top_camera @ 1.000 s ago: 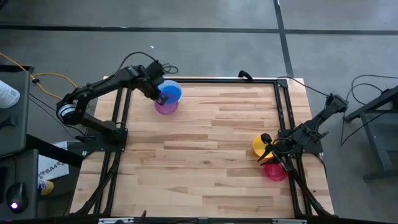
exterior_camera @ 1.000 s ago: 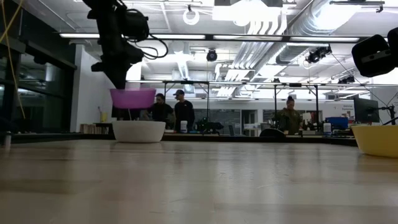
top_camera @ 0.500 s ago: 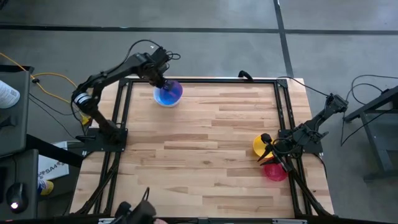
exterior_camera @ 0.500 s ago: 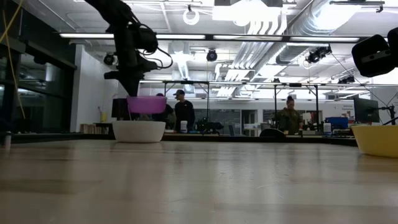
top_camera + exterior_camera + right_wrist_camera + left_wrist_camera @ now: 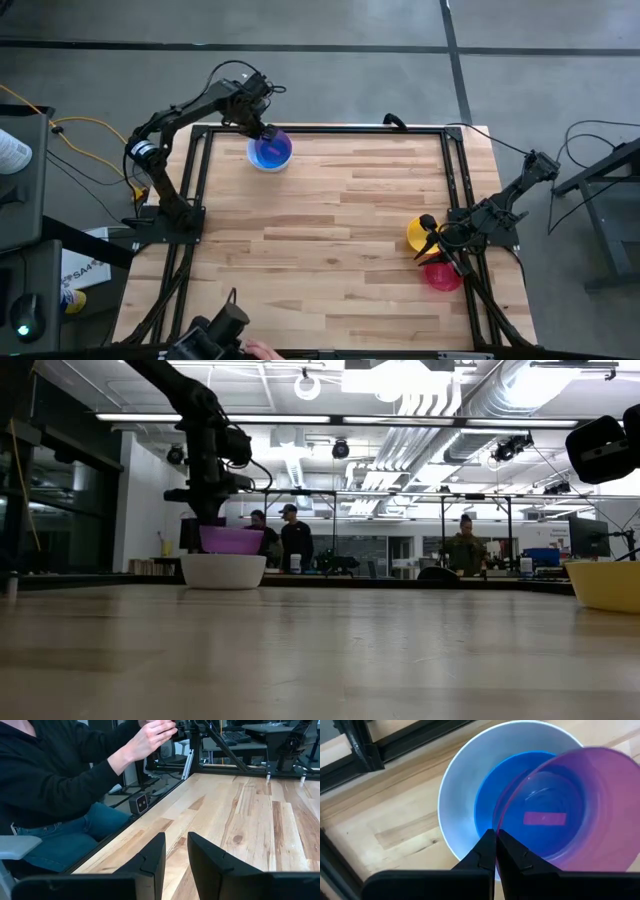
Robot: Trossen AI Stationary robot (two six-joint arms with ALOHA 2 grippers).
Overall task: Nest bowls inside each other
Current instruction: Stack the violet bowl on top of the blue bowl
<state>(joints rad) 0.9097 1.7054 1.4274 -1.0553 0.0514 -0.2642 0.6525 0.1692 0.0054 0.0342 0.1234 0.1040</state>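
Observation:
A white bowl (image 5: 456, 795) stands at the table's far left with a blue bowl (image 5: 487, 802) nested in it. My left gripper (image 5: 496, 836) is shut on a see-through purple bowl (image 5: 602, 795) right over that stack. In the low view the purple bowl (image 5: 232, 540) hangs at the white bowl's (image 5: 222, 571) rim; whether it touches the blue one, I cannot tell. My right gripper (image 5: 175, 855) waits open and empty at the right edge, beside a yellow bowl (image 5: 418, 234) and a red-pink bowl (image 5: 442, 276). My left gripper pinches the purple bowl's rim (image 5: 496, 826) at one spot, one finger inside the bowl and one outside. The fingers come from above, pointing down. The bowl hangs mouth up beside and below them, over the blue bowl.
A black frame (image 5: 330, 130) runs around the wooden tabletop (image 5: 330, 230). A person sits beside the table (image 5: 65, 785), hands raised at equipment. A hand with a device (image 5: 225, 338) shows at the near edge. The tabletop's middle is bare wood.
My left gripper has carried the purple bowl toward the far edge until it is over the white and blue bowls, and has gone down with it. The bowl now hangs at the white bowl's rim; a second ago it was a little higher and only partly over the stack.

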